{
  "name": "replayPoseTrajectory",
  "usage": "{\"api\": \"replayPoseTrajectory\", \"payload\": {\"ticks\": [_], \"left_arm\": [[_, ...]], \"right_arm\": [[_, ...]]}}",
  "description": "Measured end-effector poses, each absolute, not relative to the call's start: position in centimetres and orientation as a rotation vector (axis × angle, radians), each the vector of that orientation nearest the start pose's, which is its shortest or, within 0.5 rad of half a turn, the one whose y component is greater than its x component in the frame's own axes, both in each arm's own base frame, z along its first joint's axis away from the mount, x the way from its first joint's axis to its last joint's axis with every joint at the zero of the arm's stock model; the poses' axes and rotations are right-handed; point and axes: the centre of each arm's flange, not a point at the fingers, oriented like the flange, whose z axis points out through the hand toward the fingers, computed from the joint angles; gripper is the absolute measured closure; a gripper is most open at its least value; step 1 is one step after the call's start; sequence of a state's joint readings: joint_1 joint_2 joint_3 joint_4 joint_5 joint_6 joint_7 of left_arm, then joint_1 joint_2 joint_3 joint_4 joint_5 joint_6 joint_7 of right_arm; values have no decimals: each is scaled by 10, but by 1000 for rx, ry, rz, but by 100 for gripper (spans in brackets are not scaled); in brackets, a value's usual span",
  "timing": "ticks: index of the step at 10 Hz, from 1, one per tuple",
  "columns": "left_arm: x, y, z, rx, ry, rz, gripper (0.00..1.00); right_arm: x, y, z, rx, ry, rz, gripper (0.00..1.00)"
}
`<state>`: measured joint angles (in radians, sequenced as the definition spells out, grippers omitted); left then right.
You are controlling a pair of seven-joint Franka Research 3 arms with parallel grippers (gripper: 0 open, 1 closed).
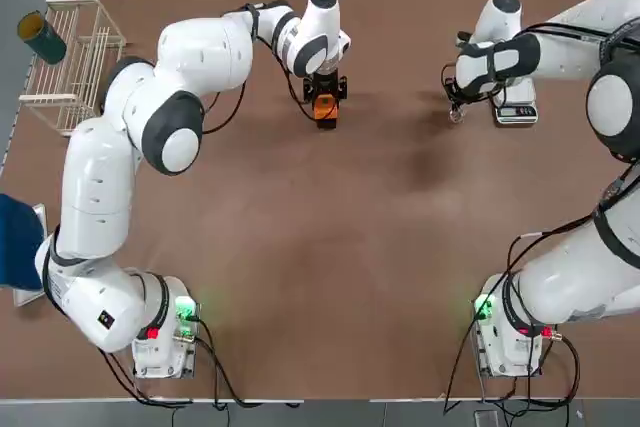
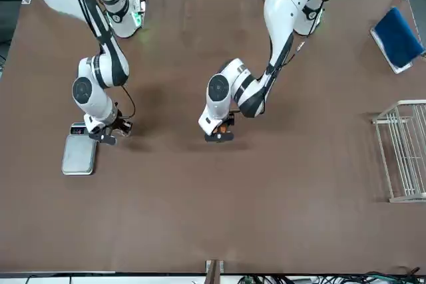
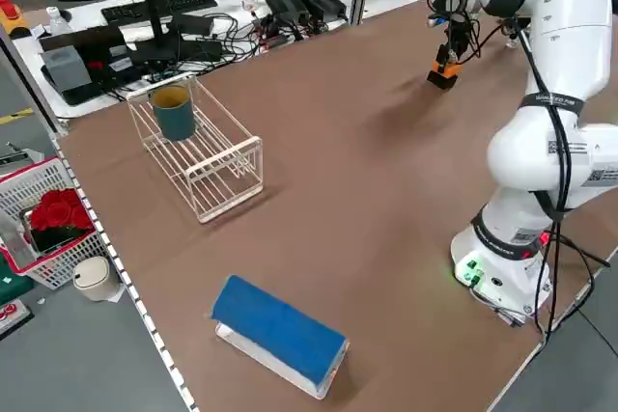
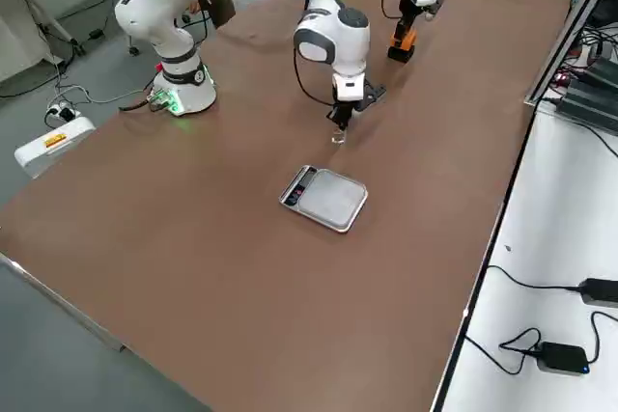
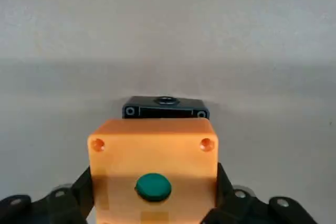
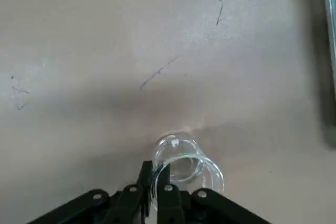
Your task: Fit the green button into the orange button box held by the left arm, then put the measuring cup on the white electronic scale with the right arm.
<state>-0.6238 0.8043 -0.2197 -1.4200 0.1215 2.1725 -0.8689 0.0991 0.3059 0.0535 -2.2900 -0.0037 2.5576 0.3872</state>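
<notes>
Pinching the rim of the measuring cup [image 6: 181,165] is what my right gripper [image 6: 156,190] does now: its two fingers are drawn together on one side of the clear wall, one inside and one outside as far as I can tell. The cup sits at the tabletop [image 1: 330,247], just beside the white electronic scale [image 4: 325,198] and not yet on it.

I judge this cup to be very light, thin and slick, so a wall pinch should carry it easily, though it could pivot or slip if I swing fast. Its plastic looks stiff enough to take the squeeze without folding. Setting it down flat on the pale plate matters more than force.

My left gripper [image 5: 155,211] holds the orange button box [image 5: 153,169] on the far middle of the table, one finger on each side wall, spread to the box's width. The green button [image 5: 153,188] already sits in the hole of its face. A black block [image 5: 165,108] lies just behind the box.
</notes>
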Motion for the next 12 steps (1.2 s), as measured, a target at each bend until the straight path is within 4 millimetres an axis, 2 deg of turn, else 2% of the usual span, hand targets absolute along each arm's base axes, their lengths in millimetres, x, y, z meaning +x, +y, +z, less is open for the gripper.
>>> {"api": "replayPoseTrajectory", "payload": {"ticks": [2, 3, 4, 5, 7, 8, 9, 10, 12], "left_arm": [[507, -517, 223, -3154, -26, 103, 11], [507, -517, 223, -3154, -26, 102, 1], [507, -517, 223, -3154, -26, 101, 0], [507, -517, 223, -3154, -25, 100, 0], [507, -517, 223, -3154, -25, 100, 0], [508, -517, 224, -3155, -25, 98, 0], [509, -518, 226, -3158, -26, 93, 0], [510, -518, 228, -3161, -27, 87, 0], [513, -519, 233, -3167, -26, 72, 0]], "right_arm": [[524, 82, 216, -3117, 367, 69, 93], [525, 82, 218, -3118, 373, 82, 93], [527, 83, 222, -3119, 377, 93, 93], [531, 84, 231, -3121, 379, 98, 93], [540, 81, 266, -3130, 377, 79, 93], [544, 70, 287, -3152, 357, 45, 93], [548, 51, 304, -3175, 332, 18, 93], [551, 23, 315, -3189, 293, 2, 93], [553, -29, 321, -3213, 209, -18, 93]]}}
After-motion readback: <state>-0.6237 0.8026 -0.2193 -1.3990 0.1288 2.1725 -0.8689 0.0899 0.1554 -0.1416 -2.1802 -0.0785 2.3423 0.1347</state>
